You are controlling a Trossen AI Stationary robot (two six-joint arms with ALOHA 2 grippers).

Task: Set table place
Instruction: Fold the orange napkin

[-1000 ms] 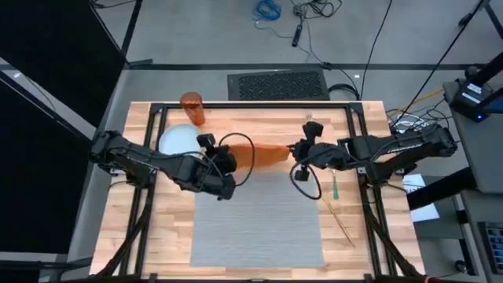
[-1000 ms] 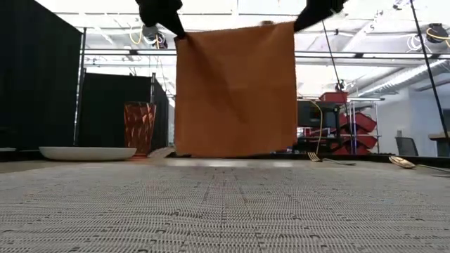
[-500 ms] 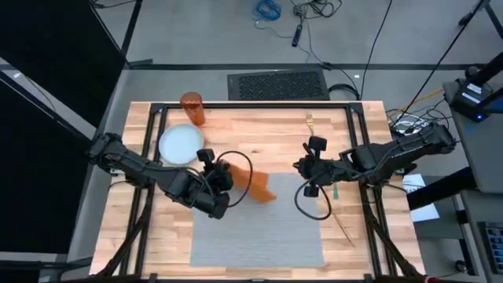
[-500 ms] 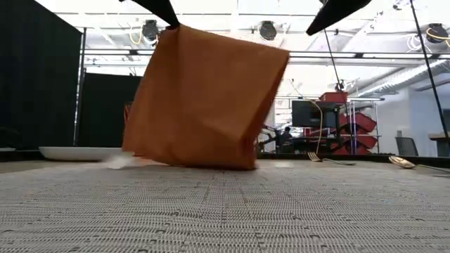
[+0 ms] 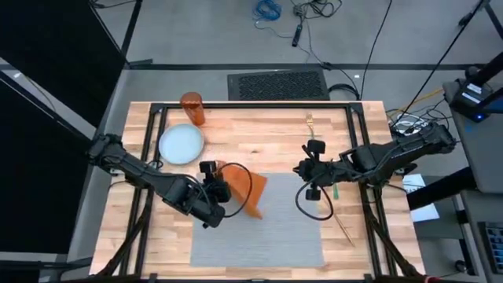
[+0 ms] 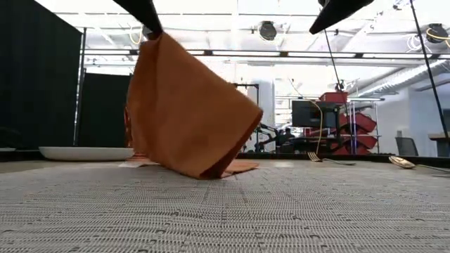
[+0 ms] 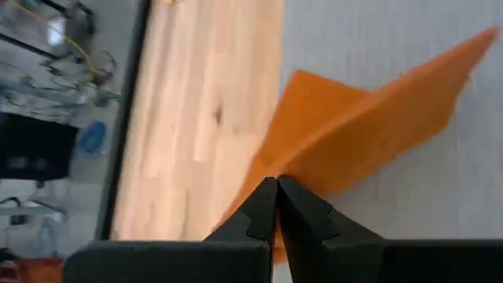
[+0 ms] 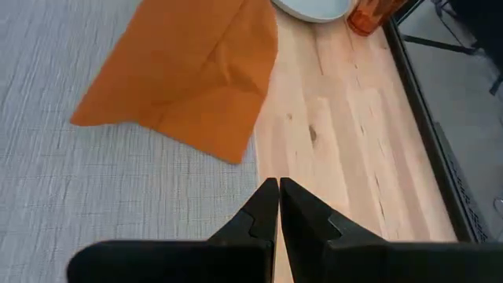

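Tumbler [image 5: 192, 108] at desk [image 5: 259, 134] far corner, partly hidden behind napkin in low view. Plate [image 5: 181, 144] just beside it, well clear of both jaws. Left jaws [image 5: 220, 186] clamped together on napkin [image 5: 245, 191] corner, holding it raised; napkin's low end drapes onto mat [image 5: 259, 228] far-left edge and desk. Pinch point itself visible near top of low view. Right jaws [image 5: 302, 168] closed, empty, over mat's far-right edge, apart from napkin. Cutlery [image 5: 335, 189] beyond right jaws, partly hidden under right arm; pieces hard to tell apart.
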